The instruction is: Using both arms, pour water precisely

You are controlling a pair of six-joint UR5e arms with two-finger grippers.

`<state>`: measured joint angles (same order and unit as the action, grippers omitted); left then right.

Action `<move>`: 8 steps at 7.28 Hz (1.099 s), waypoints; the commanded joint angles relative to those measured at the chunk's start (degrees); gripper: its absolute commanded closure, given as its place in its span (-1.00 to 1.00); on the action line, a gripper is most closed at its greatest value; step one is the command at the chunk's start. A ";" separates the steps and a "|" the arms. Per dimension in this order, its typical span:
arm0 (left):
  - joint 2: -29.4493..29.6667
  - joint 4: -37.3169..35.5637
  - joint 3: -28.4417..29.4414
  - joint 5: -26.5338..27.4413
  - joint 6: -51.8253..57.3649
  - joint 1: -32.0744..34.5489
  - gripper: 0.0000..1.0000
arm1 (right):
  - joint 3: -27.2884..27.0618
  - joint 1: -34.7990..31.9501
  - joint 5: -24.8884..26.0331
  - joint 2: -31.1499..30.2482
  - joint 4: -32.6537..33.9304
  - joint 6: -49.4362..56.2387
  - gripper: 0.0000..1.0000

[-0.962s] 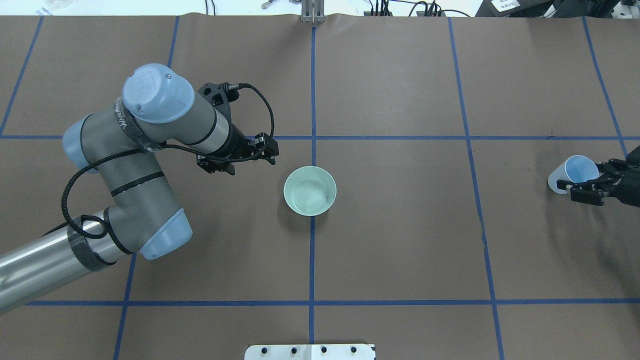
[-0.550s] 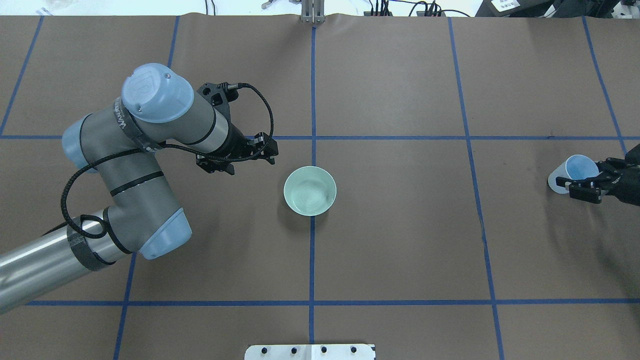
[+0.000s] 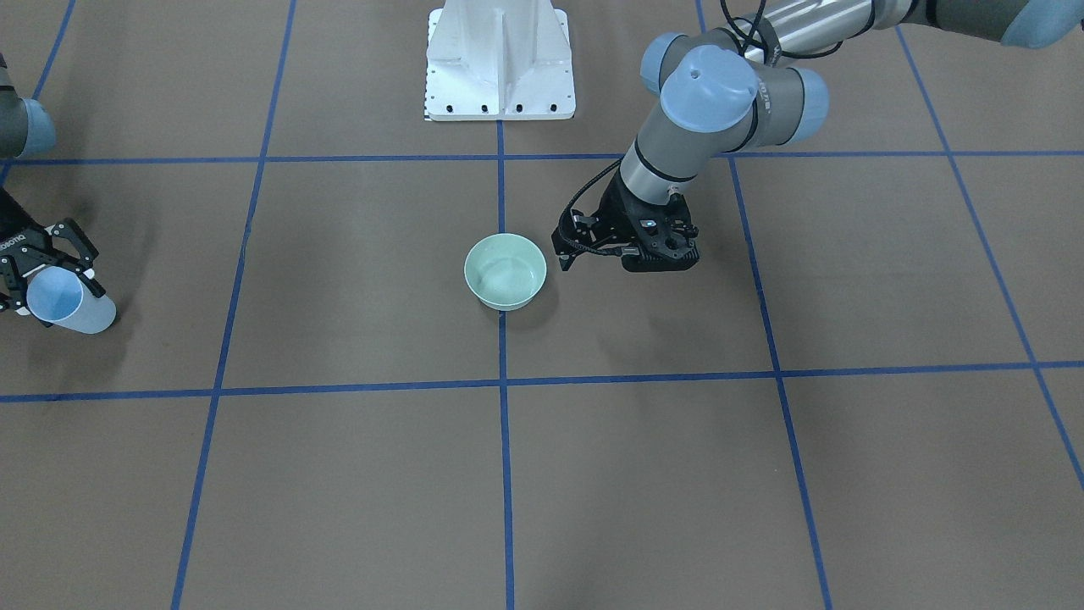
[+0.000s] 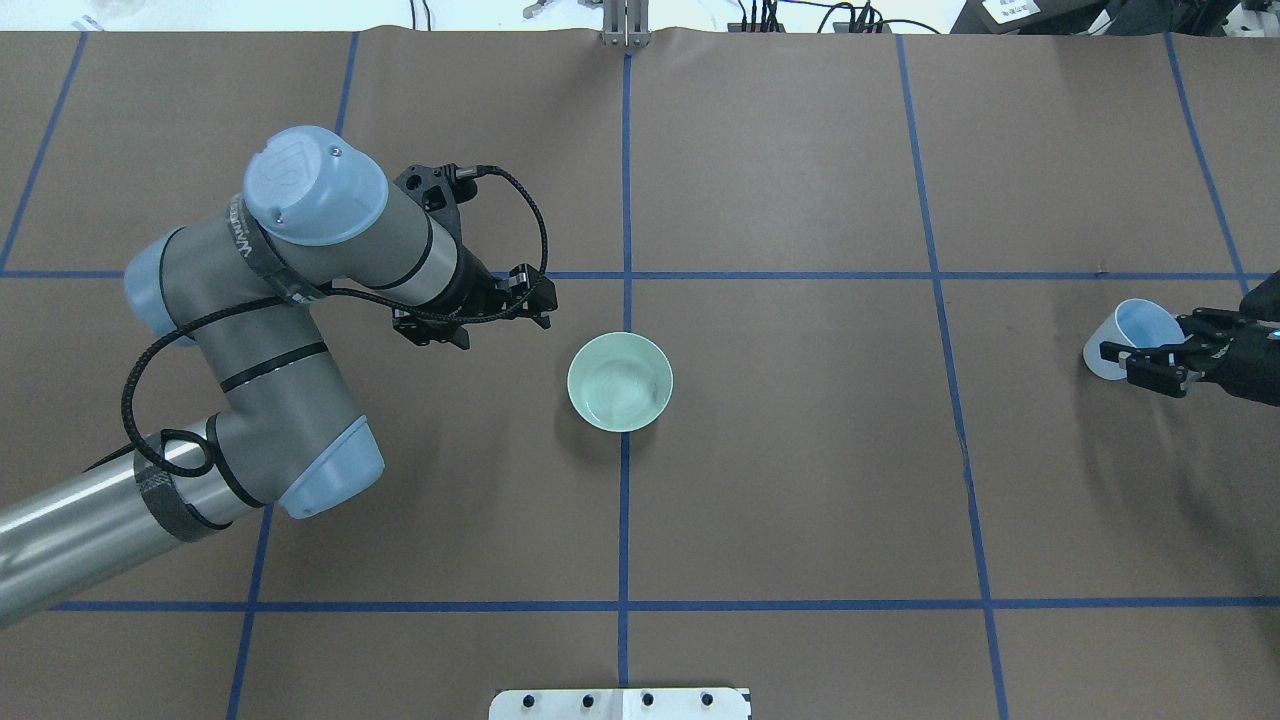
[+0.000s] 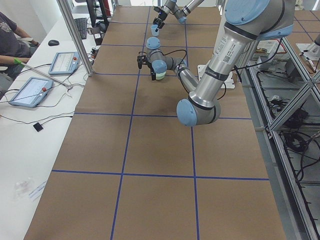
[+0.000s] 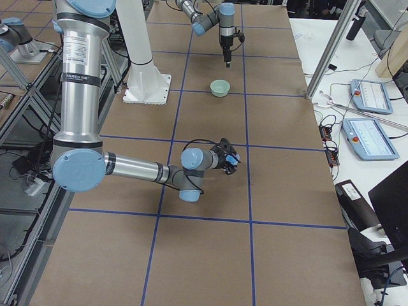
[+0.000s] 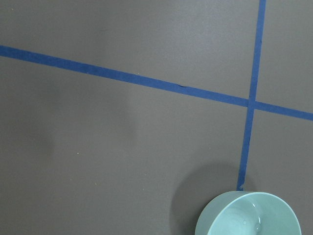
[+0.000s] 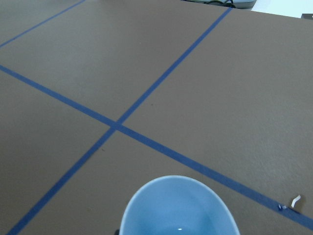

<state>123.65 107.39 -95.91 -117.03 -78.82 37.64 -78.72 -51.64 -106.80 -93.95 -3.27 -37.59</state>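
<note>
From the front we count two arms, one bowl (image 3: 506,303), one cup (image 3: 91,318) and one white pedestal (image 3: 500,59) on the brown desk (image 3: 339,474). The left arm (image 3: 711,93) holds the left claw (image 3: 628,254) just beside the bowl without touching it. Its fingers stand apart and carry nothing. The right arm (image 3: 34,127) shows only at the picture's edge, and the right claw (image 3: 52,292) is clamped on the tilted cup. No water shows inside the bowl.

From overhead, the bowl stands on the middle blue tape line (image 4: 625,200), near the desk's centre, with bare desk on every side. The cup is near the desk's end on the robot's right, well apart from the bowl, and wide open desk lies between them.

In the left side view the near left arm hides part of the bowl, and the cup is small and far. We count two tablets (image 5: 30,90) on the white bench along the desk's long edge.

In the right side view the bowl shows whole and far away, and the near claw covers most of the cup.

The left wrist view shows one bowl, cut by the bottom edge, with small white glints inside.

The right wrist view shows the cup's mouth at the bottom edge with one white glint deep inside. How much water it holds we cannot tell.
</note>
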 commanded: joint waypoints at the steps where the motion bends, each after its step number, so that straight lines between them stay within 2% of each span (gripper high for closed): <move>1: -1.46 0.02 -0.24 -0.74 0.51 1.90 -1.00 | -8.69 -0.13 1.24 5.07 15.39 -0.03 0.66; 3: -3.58 0.37 -0.95 -2.75 1.12 4.53 -1.00 | -16.69 2.74 5.01 10.25 32.80 -0.03 0.66; 5: -6.73 0.63 -1.04 -4.61 7.69 7.61 -1.00 | -23.90 14.57 18.13 17.10 51.41 0.06 0.66; 6: -8.06 0.63 -0.95 -6.18 9.98 9.53 -1.00 | -30.20 17.94 20.04 19.48 64.57 -0.03 0.66; 7: -9.72 0.63 -1.04 -8.72 13.22 11.82 -1.00 | -33.31 22.32 23.71 24.56 77.58 -0.03 0.66; 8: -11.13 0.63 -1.04 -10.83 15.60 13.84 -1.00 | -32.82 27.42 29.66 31.83 89.98 -0.03 0.66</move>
<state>114.34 108.00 -96.92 -125.28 -66.43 48.96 -109.95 -30.18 -83.38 -69.72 71.06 -37.61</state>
